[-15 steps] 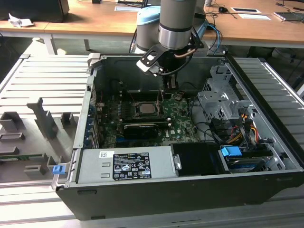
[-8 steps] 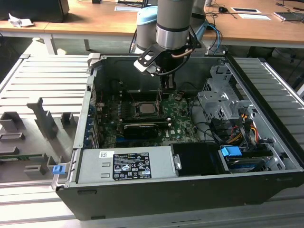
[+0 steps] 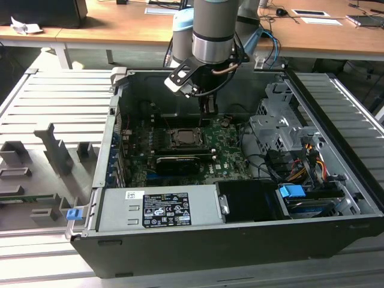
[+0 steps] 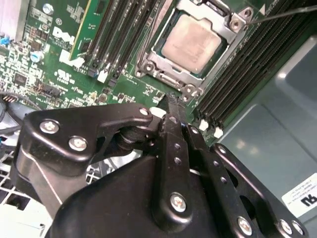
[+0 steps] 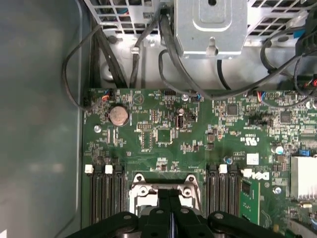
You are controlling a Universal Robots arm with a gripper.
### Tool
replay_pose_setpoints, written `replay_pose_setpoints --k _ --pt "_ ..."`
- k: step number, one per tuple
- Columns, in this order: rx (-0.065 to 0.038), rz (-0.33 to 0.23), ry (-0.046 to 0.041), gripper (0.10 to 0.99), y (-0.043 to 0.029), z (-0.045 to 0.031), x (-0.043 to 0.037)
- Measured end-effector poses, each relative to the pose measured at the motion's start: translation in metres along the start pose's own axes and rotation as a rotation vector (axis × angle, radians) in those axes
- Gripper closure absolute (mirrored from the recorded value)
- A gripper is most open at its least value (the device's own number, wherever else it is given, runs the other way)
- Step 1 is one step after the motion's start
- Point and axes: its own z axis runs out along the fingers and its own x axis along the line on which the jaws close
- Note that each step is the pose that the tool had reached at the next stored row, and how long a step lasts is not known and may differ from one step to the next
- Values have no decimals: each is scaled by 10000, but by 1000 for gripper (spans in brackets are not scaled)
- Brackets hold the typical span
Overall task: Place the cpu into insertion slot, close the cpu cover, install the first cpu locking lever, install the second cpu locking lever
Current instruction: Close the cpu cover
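Hanging over the green circuit board, two black fingers press together, empty. The second wrist view shows one pale silvery square cpu seated in the black square insertion slot under one grey metal frame cover.

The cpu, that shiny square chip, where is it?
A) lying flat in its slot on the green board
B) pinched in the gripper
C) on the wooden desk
A: in the second wrist view the cpu lies flat inside the cpu cover frame on the green board, apart from the shut gripper.
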Motion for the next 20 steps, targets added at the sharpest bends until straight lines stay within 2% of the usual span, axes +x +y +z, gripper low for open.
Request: replay_pose_setpoints --k 5,6,10,12,20 --pt "15 -268 15 980 -53 104 -1" --pt "27 -314 14 980 -100 111 -2" --pt "26 -320 16 980 -199 117 0" --pt "26 -321 16 980 -276 120 3" --pt "26 -323 18 980 -423 122 5"
